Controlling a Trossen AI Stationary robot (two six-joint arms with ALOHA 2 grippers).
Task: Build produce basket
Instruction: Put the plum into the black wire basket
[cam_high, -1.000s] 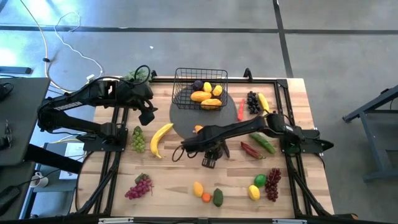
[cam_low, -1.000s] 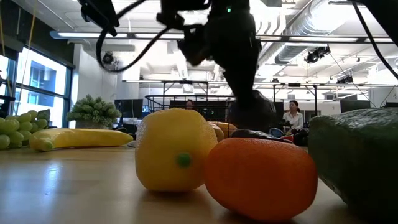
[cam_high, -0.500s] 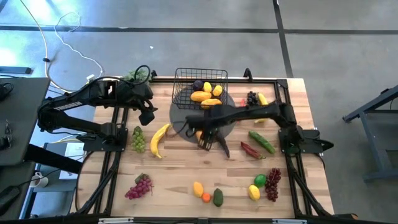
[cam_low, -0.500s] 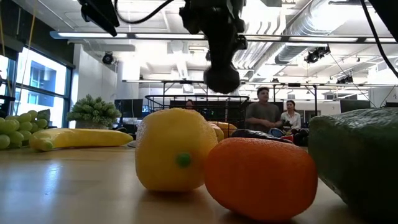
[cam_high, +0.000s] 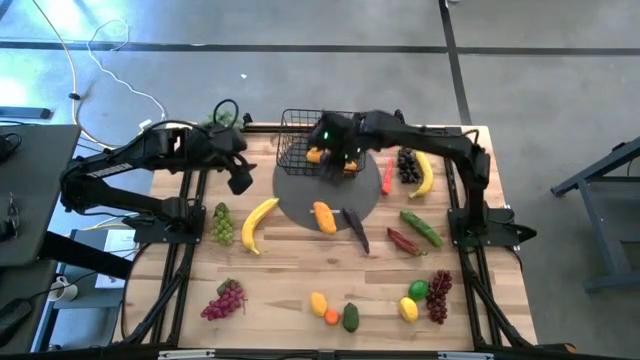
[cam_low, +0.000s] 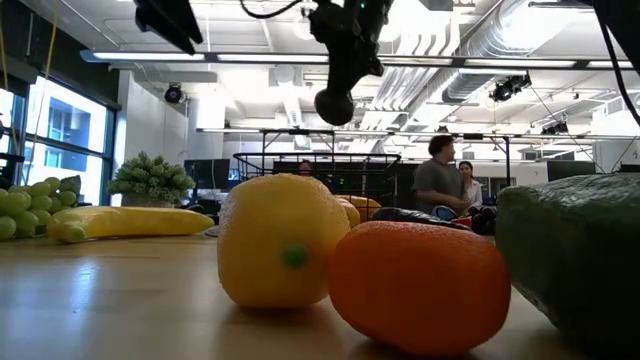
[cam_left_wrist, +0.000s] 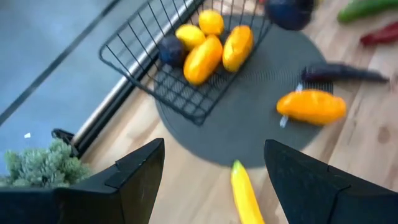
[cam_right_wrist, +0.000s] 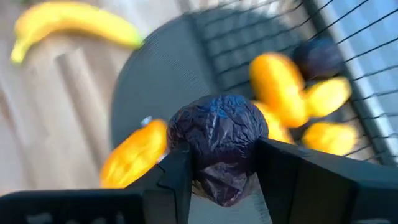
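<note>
The right gripper (cam_right_wrist: 222, 177) pinches a dark purple fruit (cam_right_wrist: 219, 144) above the basket (cam_high: 296, 150) at the worktop's 12 o'clock edge; the left gripper (cam_left_wrist: 214, 163) stands spread.

The basket (cam_high: 320, 140) is open on top, though the right gripper (cam_high: 335, 140) hangs over it; bare wood lies between banana (cam_high: 256, 222) and red grapes (cam_high: 224, 299)

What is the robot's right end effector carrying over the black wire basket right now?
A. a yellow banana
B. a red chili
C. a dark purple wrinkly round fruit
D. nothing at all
C: in the right wrist view the right end effector is clamped on a dark purple wrinkly round fruit, above the rectangular black wire-mesh basket that already holds yellow and orange pieces.
</note>
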